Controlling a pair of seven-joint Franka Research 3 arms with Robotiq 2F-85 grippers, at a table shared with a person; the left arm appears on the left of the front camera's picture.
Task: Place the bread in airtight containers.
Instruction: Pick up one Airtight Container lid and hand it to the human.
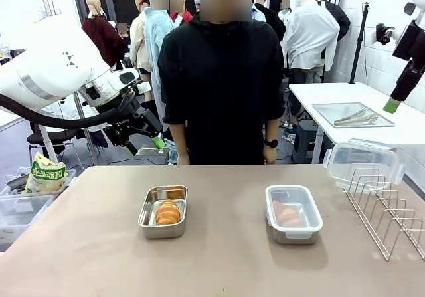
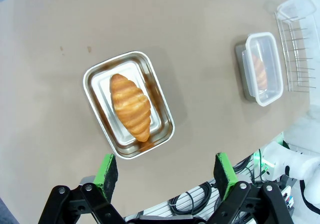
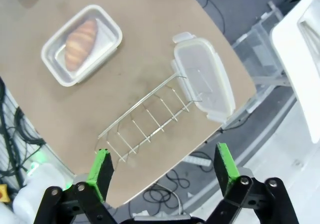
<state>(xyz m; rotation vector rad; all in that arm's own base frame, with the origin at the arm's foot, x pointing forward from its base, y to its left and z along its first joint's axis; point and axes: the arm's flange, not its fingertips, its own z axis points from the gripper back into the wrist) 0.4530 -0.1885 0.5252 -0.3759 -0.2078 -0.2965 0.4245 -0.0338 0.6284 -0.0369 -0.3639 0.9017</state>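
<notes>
The left tool hangs high over the surface with its two green fingers wide apart and nothing between them. Right under it sits an open tin, and one croissant lies flat inside it. Further along the surface is the second tin with a clear lid on top, and a second croissant shows through the lid. The right tool is up in the air too, near the edge of the surface, fingers wide apart and holding nothing. Below it is a wire rack, and a loose lid rests at the end of the rack, by the corner of the surface. A person in a black top stands at the far side, arms down, hands not touching anything
</notes>
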